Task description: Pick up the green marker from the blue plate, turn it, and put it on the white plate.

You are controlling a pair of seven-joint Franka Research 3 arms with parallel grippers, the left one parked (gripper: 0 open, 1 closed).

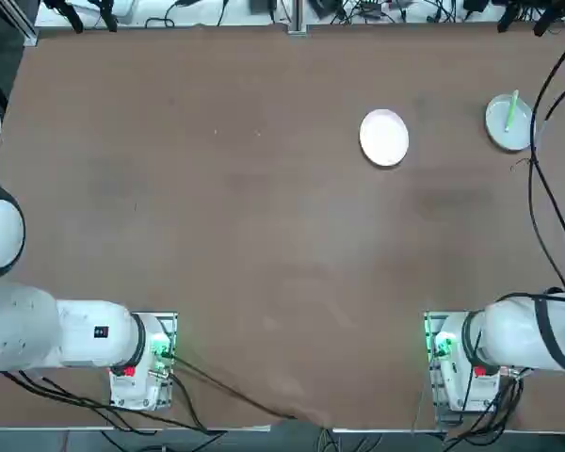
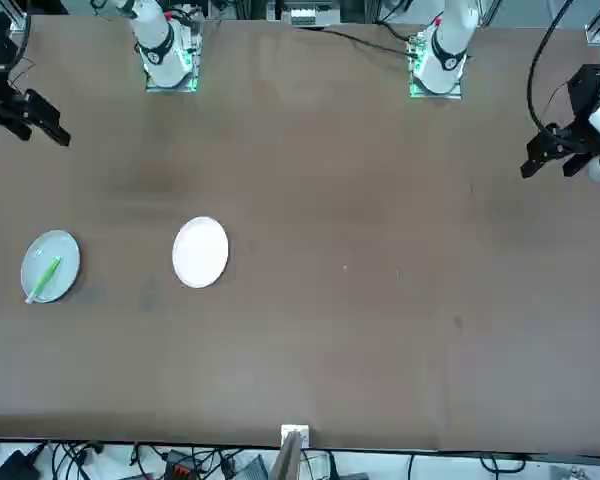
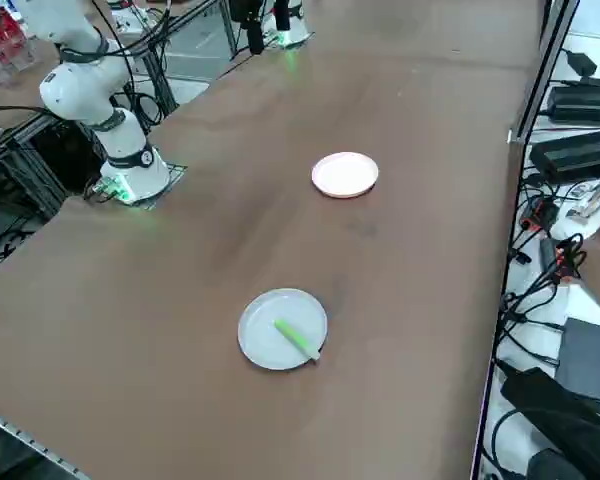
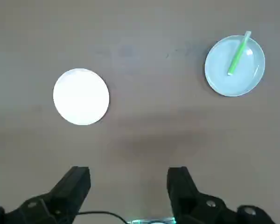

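My claw (image 4: 129, 175) hangs open above the tabletop (image 4: 140, 144). The green marker (image 4: 239, 53) lies on the blue plate (image 4: 219, 70), near the white plate (image 4: 81, 96).

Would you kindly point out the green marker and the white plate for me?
Green marker (image 3: 296, 339): right side view, on its barrel.
White plate (image 1: 384, 137): top view, middle of its face.

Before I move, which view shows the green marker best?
Right wrist: the green marker lies unobstructed on the blue plate, one end over the rim, open right gripper well short of it. Right side and front show it whole but angled; top has it small, beside cables.
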